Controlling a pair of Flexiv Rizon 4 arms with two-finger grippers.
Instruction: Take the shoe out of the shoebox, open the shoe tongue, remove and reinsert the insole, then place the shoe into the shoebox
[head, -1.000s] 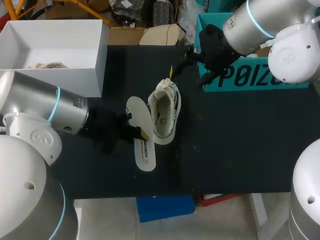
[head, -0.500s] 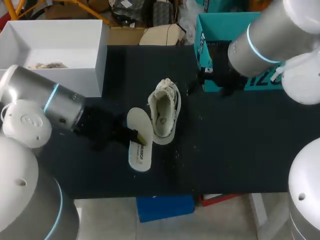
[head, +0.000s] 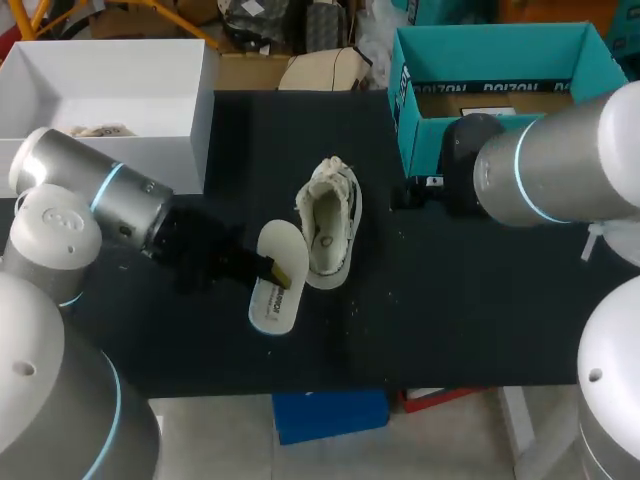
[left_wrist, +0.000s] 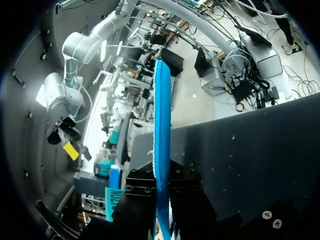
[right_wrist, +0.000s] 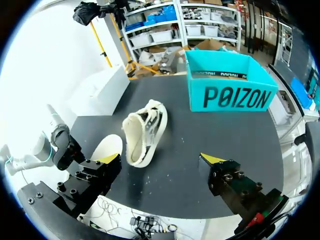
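Observation:
The cream shoe (head: 328, 225) stands on its sole in the middle of the black table, opening upward. Just left of it my left gripper (head: 270, 267) is shut on the white insole (head: 277, 283) at its edge. In the left wrist view the insole (left_wrist: 162, 115) shows edge-on, blue underneath, pinched between the black fingers of the left gripper (left_wrist: 161, 175). My right gripper (right_wrist: 160, 160) is open and empty, held high and back from the shoe (right_wrist: 142, 130) and insole (right_wrist: 107, 146). The teal shoebox (head: 405, 80) stands open at the back right, behind my right arm (head: 545, 180).
A white open box (head: 190, 110) holding a bit of crumpled material stands at the back left, close to my left arm (head: 100, 195). The teal shoebox (right_wrist: 230, 95) is beyond the shoe in the right wrist view. Bare table lies right of and in front of the shoe.
My right arm has pulled back to the right, away from the shoe, uncovering the shoebox. The left gripper has shifted the held insole slightly left and turned it. The shoe has stayed put.

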